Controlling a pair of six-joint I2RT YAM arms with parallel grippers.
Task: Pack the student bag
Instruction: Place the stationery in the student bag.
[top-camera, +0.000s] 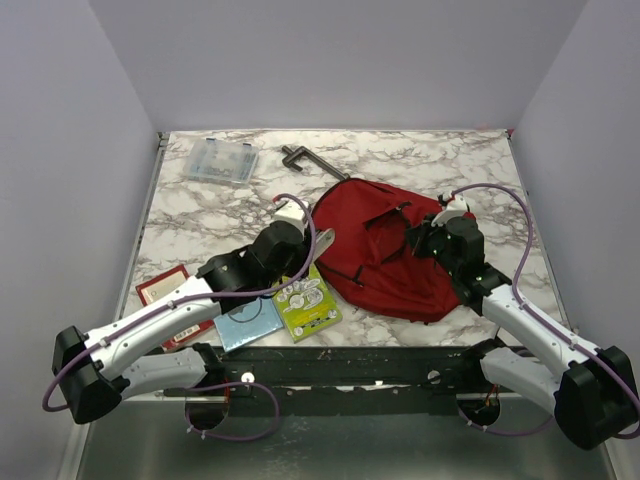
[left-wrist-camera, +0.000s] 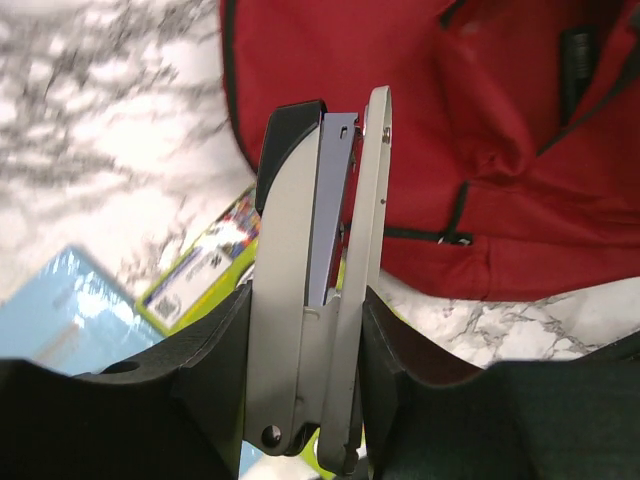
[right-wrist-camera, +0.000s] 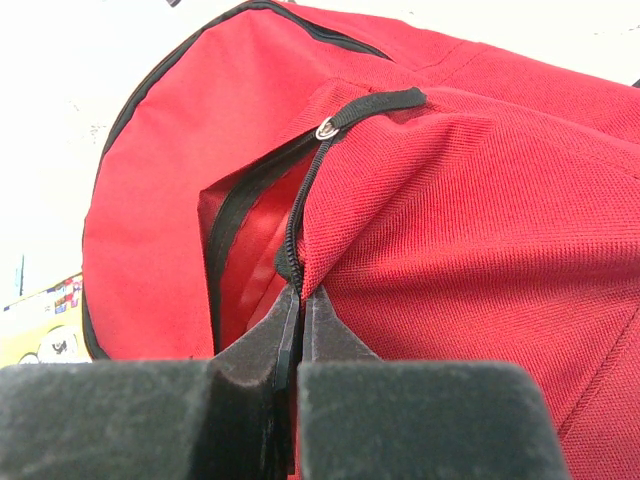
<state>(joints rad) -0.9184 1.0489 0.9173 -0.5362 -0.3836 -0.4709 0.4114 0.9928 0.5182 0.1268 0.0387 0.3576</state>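
Note:
The student bag (top-camera: 385, 250) is a large red backpack lying right of the table's centre. My left gripper (left-wrist-camera: 305, 340) is shut on a grey and black stapler (left-wrist-camera: 320, 250), held above the table just left of the bag's (left-wrist-camera: 480, 130) edge. In the top view the stapler (top-camera: 323, 240) sticks out of the left gripper (top-camera: 312, 243) toward the bag. My right gripper (right-wrist-camera: 302, 300) is shut on the bag's (right-wrist-camera: 450, 230) fabric edge beside a dark zipper (right-wrist-camera: 300, 210), holding a pocket mouth open. From above, the right gripper (top-camera: 418, 240) sits on the bag's right half.
A green booklet (top-camera: 307, 303), a light blue book (top-camera: 248, 322) and a red notebook (top-camera: 165, 288) lie near the front left, partly under the left arm. A clear plastic box (top-camera: 220, 160) and a dark clamp-like tool (top-camera: 310, 160) rest at the back.

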